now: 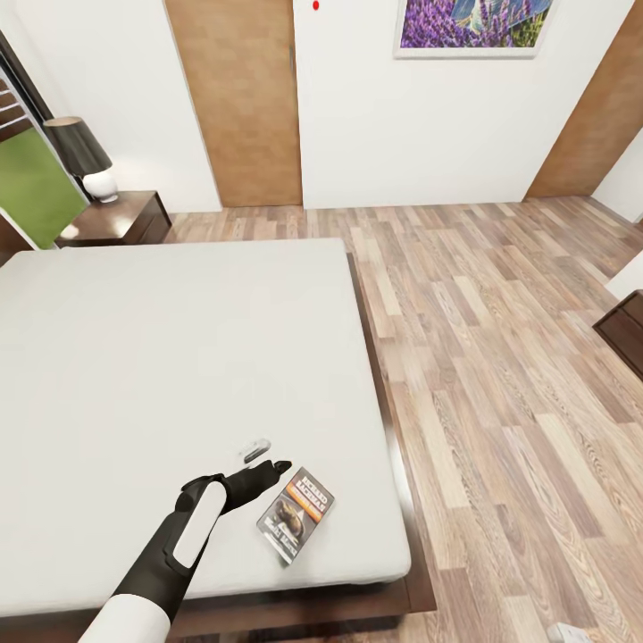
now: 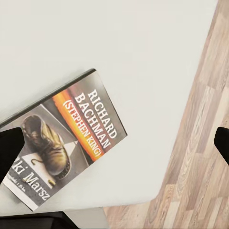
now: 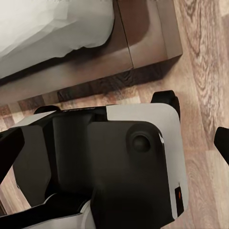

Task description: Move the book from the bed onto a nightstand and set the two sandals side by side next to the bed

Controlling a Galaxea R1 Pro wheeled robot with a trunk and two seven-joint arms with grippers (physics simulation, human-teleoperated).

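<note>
- Nearest, the left arm reaches out over the bed's near corner, and its left gripper (image 1: pixel 268 460) hangs above the mattress with its two fingers spread wide — holding nothing.
- In the left wrist view the dark fingertips (image 2: pixel 10 145) sit at opposite edges of the picture, far apart, with the book (image 2: pixel 67 138) lying between and below them.
- Just beside the gripper, the book (image 1: pixel 296 513) lies flat and face up on the bed (image 1: pixel 161 357), close to the mattress's near right corner; its cover shows "RICHARD BACHMAN", an orange band and a dark boot.
- The right gripper (image 3: pixel 114 143) points down at the robot's own dark-and-white base (image 3: pixel 119 167), which stands on the wood-plank floor (image 3: pixel 200 71) just beside the bed's dark frame (image 3: pixel 95 62); its fingertips stand wide apart at the picture's edges — released, empty.
- Farther on, the pale mattress stretches away to the left, with the plank floor (image 1: pixel 500 357) along its right side.
- At the bed's far left corner stands a dark reddish-brown nightstand (image 1: pixel 125 221) bearing a lamp (image 1: pixel 85 161) with a dark shade and white base.
- Beyond that, a white wall carries a brown wooden door (image 1: pixel 241 98) and a framed picture of purple flowers (image 1: pixel 473 25).
</note>
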